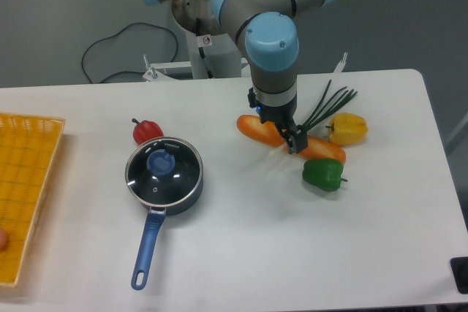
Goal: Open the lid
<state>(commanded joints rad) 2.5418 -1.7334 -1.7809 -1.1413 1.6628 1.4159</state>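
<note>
Covering part of the vegetable pile, the arm's wrist and gripper [295,144] hide where the two orange things [257,128] meet, and the dark fingers are so small against them that I cannot tell whether the jaws stand apart or together; nothing seems to be held. A bunch of green stalks [330,103] disappears behind the wrist at its lower end. At the left edge an orange mesh basket [25,180] is cut off by the frame, with a small reddish thing at its lower edge barely showing. A dark object at the bottom right corner is also cut off. The lid [163,169] sits closed on the dark saucepan [189,196], left of centre on the white table [292,246], well apart from the gripper. It is a round clear glass disc with a thin metal rim and a blue knob in the middle; glare makes the pan's inside unreadable. A red pepper [146,131] touches the pan's far side. The yellow pepper [346,128] and green pepper [322,174] lie near the orange things.
</note>
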